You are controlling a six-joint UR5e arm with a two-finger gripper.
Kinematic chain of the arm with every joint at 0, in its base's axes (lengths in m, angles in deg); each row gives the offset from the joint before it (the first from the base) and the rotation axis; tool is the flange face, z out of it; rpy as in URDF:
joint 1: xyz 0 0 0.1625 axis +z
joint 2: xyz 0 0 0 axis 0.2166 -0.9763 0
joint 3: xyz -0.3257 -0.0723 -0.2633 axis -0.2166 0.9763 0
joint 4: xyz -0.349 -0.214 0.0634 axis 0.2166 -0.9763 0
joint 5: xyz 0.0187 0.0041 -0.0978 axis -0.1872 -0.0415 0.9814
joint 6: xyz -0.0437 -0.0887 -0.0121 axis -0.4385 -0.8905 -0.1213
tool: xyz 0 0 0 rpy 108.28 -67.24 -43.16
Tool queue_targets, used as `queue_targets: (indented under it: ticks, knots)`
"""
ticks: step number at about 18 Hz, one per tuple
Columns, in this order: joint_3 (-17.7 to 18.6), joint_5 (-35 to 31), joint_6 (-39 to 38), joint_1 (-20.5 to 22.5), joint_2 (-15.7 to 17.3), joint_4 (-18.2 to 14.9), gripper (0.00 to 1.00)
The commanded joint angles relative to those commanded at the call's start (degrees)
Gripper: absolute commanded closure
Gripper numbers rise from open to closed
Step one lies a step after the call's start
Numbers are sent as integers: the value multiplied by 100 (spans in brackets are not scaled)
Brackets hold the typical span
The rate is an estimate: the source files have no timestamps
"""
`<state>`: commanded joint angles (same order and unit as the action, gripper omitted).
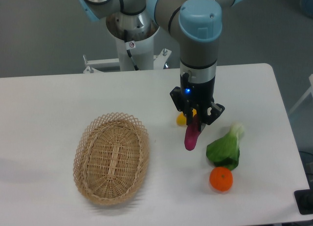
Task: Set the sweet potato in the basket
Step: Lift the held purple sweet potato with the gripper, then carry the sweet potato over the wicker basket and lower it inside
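Observation:
The sweet potato (190, 137) is a slim magenta tuber hanging nearly upright from my gripper (195, 122), which is shut on its upper end. It is held well above the white table, right of centre. The basket (111, 158) is an oval tan wicker basket lying on the table to the left of the gripper, well apart from it, and it holds nothing.
A yellow vegetable (181, 119) lies just behind the gripper, mostly hidden by it. A green leafy vegetable (226, 148) lies to the right of the sweet potato, and a round orange fruit (221, 179) sits just in front of it.

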<state>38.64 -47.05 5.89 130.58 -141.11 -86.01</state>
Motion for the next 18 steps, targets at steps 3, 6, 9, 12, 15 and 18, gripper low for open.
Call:
queue_targets:
  ticks: [3, 6, 9, 12, 15, 18]
  knots:
    - [9, 17, -17, -9, 9, 0, 88]
    - [88, 26, -97, -61, 52, 0, 88]
    - [185, 53, -254, -88, 97, 0, 88]
    - [185, 9, -605, -236, 79, 9, 88]
    - [316, 9, -825, -430, 70, 52, 88]
    - [448, -9, -1290, -746, 18, 315, 88]
